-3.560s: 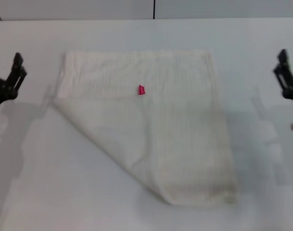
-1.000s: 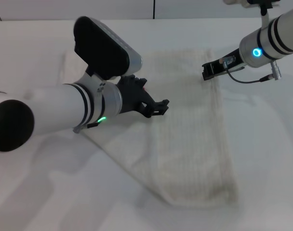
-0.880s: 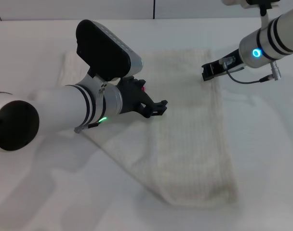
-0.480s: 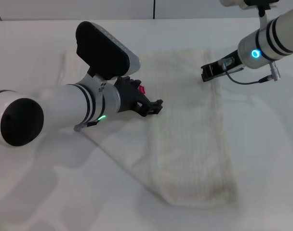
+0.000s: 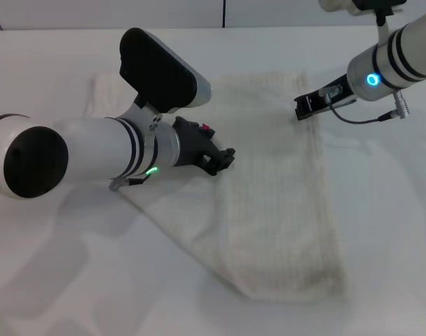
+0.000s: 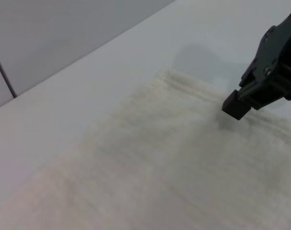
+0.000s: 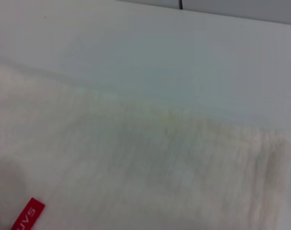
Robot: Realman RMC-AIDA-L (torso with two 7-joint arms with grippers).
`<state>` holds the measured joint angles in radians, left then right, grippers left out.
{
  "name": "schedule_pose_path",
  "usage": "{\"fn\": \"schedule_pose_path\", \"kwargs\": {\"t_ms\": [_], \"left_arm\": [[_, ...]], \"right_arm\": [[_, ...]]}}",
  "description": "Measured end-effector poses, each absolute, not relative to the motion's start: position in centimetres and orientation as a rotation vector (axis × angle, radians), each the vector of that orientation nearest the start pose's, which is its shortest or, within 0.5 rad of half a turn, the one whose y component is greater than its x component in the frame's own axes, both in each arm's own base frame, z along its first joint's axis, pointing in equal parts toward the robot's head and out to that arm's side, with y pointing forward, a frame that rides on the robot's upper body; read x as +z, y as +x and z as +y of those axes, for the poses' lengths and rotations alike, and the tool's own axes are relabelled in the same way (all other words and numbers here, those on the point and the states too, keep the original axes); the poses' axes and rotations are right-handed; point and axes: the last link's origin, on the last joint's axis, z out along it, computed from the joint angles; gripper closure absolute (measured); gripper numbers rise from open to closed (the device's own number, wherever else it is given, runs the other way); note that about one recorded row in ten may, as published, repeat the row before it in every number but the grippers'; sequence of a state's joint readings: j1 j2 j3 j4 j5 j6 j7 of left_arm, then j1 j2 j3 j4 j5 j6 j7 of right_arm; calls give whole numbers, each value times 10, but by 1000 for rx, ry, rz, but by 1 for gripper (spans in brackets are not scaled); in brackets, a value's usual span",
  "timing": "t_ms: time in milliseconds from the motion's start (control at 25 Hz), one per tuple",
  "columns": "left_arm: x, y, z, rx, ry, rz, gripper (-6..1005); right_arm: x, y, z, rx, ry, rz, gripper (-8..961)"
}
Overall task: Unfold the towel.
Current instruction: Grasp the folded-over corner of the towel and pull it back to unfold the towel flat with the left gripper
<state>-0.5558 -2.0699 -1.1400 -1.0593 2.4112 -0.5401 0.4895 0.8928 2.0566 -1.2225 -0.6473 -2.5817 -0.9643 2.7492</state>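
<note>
Towel (image 5: 269, 203) lies flat on the white table (image 5: 45, 280), folded on a diagonal: fold edge runs from the near-left side of the cloth down to the left end of the near edge. Faint ribbed stripes visible. Pink-red tag (image 5: 207, 128) sits just behind the left gripper (image 5: 225, 157), partly hidden by the wrist; tag also shows in the right wrist view (image 7: 28, 215).

Left gripper is low over the towel's middle, near the top layer's edge by the tag. Fingers are still well apart, closing, w/ cloth under the tips, but can't tell if it's got any fabric between them. Left arm reaches in across the towel's left part, covering it.

Right gripper (image 5: 307, 106) is at the towel's far-right corner, tip just over or on the edge; same gripper shows in the left wrist view (image 6: 239, 106) at the hem. It's closed, can't tell if holding anything. Contact w/ cloth unclear too.

Rest of the towel extends toward the near side from both grippers, near-right corner well apart from either.
</note>
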Motion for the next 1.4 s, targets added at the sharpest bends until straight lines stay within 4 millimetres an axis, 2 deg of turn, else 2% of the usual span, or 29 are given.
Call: {"fn": "schedule_pose_path", "kwargs": {"t_ms": [360, 840, 960, 1160, 1200, 1280, 1400], "left_arm": [[-118, -166, 360, 56, -2529, -540, 610], [-112, -159, 360, 52, -2539, -531, 983], [-110, -156, 357, 57, -2544, -522, 984], [-83, -140, 340, 142, -2511, -534, 977], [-83, -140, 340, 142, -2511, -534, 976], [-69, -135, 330, 221, -2473, -554, 972], [-63, -132, 325, 255, -2461, -570, 966]], "right_arm": [[-40, 210, 439, -183, -2218, 1298, 953], [-40, 212, 439, -176, -2210, 1298, 953], [-41, 212, 438, -175, -2209, 1299, 953], [-41, 212, 438, -174, -2209, 1299, 953], [-41, 212, 438, -174, -2209, 1299, 953], [-41, 212, 438, -174, -2210, 1299, 953], [-42, 213, 438, -178, -2209, 1303, 954]]}}
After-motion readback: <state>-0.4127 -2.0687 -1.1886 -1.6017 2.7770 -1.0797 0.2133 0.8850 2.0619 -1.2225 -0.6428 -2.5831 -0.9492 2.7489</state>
